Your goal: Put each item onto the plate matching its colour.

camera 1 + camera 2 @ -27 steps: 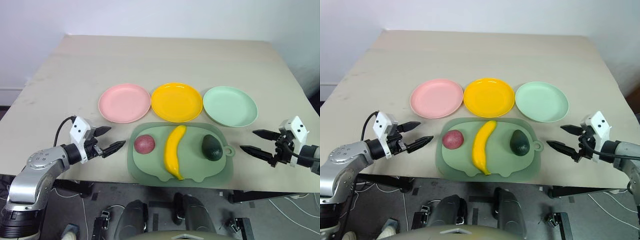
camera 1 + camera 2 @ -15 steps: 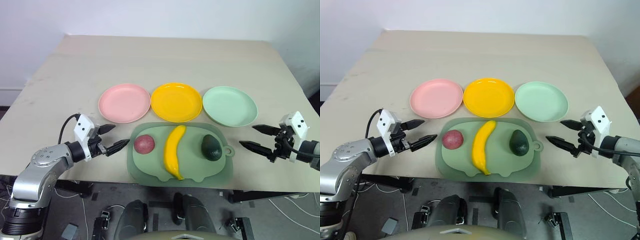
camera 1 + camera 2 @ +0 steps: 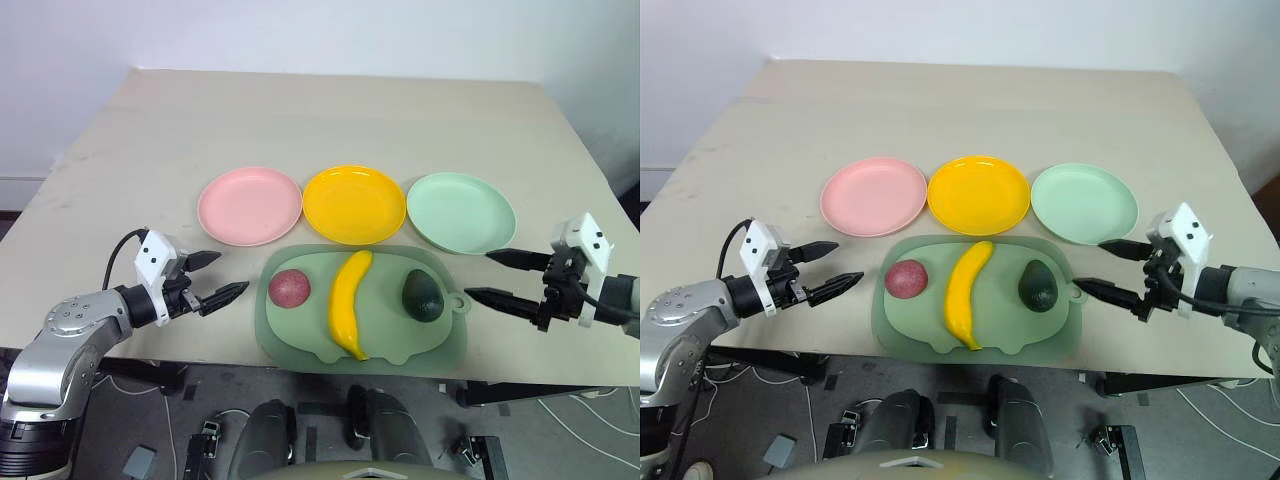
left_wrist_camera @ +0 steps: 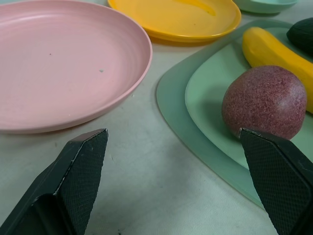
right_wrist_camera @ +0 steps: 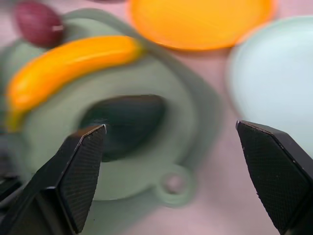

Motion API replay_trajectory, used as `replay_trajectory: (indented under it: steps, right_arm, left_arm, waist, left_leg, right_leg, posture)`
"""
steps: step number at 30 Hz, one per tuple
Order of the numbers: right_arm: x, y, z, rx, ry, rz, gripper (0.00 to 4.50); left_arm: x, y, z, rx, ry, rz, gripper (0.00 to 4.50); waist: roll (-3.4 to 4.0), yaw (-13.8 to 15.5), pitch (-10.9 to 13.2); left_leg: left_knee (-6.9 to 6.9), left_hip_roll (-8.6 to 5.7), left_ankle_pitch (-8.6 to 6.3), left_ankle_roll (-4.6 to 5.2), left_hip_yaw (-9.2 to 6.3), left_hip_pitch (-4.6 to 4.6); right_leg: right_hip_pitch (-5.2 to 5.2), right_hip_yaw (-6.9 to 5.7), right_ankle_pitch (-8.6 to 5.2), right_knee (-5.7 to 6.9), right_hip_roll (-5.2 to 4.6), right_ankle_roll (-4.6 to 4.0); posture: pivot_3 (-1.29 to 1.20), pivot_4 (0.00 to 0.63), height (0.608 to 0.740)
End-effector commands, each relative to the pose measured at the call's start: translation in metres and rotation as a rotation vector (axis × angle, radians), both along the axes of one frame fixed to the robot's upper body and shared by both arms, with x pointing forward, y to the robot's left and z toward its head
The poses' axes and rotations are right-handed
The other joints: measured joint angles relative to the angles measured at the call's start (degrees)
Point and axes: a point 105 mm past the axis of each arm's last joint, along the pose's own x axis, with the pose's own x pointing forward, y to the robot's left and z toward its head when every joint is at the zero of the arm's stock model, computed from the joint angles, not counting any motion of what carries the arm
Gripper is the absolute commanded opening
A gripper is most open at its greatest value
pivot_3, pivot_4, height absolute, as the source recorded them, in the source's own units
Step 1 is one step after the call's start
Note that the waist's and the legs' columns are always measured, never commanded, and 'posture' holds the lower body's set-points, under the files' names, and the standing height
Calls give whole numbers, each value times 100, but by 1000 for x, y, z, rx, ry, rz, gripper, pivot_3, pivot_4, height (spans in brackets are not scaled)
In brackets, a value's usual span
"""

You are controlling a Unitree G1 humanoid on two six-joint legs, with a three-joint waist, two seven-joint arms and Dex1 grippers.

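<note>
My left gripper (image 3: 222, 278) hangs wide open and empty just left of the tray (image 3: 300, 335), and my right gripper (image 3: 502, 277) is equally wide and empty by the tray's loop. On the tray lie the red fruit (image 3: 289, 288), banana (image 3: 349, 303) and avocado (image 3: 424, 295). Beyond it sit the pink plate (image 3: 249, 205), yellow plate (image 3: 353, 204) and green plate (image 3: 460, 212).

Plates (image 3: 354, 203): three in a row, mid-frame.
Tray (image 3: 390, 345): just below them.
On tray: round fruit (image 3: 289, 288) left, banana (image 3: 349, 302) centre, avocado (image 3: 424, 295) right.
</note>
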Motion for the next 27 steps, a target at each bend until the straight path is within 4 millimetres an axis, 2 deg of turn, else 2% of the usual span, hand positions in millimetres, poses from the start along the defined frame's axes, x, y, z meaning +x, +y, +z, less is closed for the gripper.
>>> replay_trajectory:
  steps: [1, 8, 16, 27]
  right_arm:
    - [-9, 13, 9, -44, -25, 26, 4500]
    - [-2, 35, -4, -129, -79, -52, 4500]
    - [-7, 57, -12, -93, -42, -75, 4500]
    - [-4, 65, -30, -127, 3, -116, 4500]
  left_arm:
    - [1, 3, 8, -8, -35, 17, 4491]
    - [-1, 1, 8, -12, -26, 12, 4491]
    - [6, -1, 11, -18, -28, -3, 4491]
    - [7, -2, 15, -26, -34, -7, 4491]
  waist:
    - [0, 0, 0]
    - [-1, -7, 0]
    - [-3, -1, -2]
    - [-3, -7, -1]
  left_leg:
    - [0, 0, 0, 0, 0, 0]
    - [0, 2, -1, -1, 0, -4]
    - [10, -5, 0, 0, -9, -55]
    - [12, -15, 0, 1, -12, -61]
  right_leg:
    - [0, 0, 0, -1, 0, 0]
    - [-5, -1, -2, -2, 1, -2]
    - [-37, -8, 7, -1, 2, 2]
    - [-40, -11, 11, -1, 1, 7]
  posture:
    - [0, 150, 740]
    - [0, 150, 740]
    - [0, 150, 740]
    - [0, 150, 740]
